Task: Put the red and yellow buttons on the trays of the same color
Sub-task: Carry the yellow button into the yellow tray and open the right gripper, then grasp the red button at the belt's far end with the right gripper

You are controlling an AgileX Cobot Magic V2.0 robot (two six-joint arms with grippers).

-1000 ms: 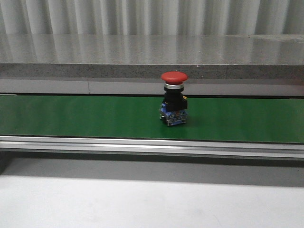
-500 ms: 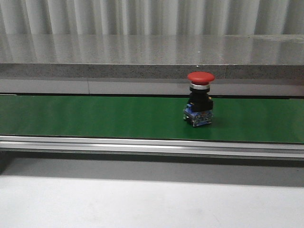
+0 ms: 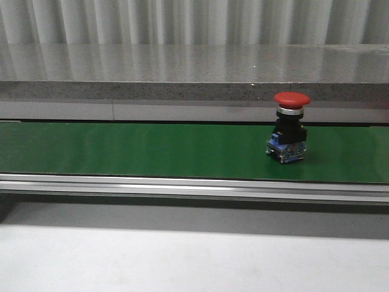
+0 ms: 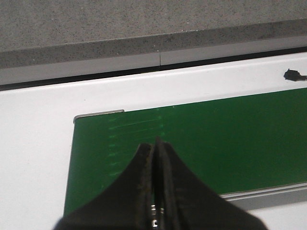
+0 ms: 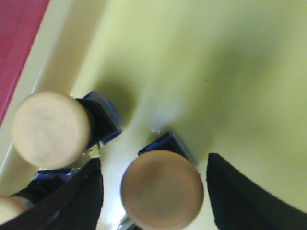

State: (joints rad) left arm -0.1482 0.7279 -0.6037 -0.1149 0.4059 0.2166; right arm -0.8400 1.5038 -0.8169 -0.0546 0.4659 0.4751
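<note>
A red button (image 3: pixel 290 131) with a mushroom cap and a black and blue base stands upright on the green belt (image 3: pixel 121 149), toward its right end. In the right wrist view my right gripper (image 5: pixel 154 159) is open, its fingers either side of a yellow button (image 5: pixel 162 189) that stands on the yellow tray (image 5: pixel 216 72), with gaps on both sides. A second yellow button (image 5: pixel 50 129) stands beside it, and the cap of a third (image 5: pixel 7 208) shows at the frame's edge. A strip of the red tray (image 5: pixel 17 38) borders the yellow one. My left gripper (image 4: pixel 156 143) is shut and empty above the belt's end (image 4: pixel 96 139).
A grey stone ledge (image 3: pixel 194 73) runs behind the belt, and a metal rail (image 3: pixel 194 185) runs along its front. White table surface (image 3: pixel 182 261) lies in front. A small black mark (image 4: pixel 293 75) sits on the white surface beyond the belt.
The red button has travelled to the right along the belt, from near the middle toward the right end. It stays upright.
</note>
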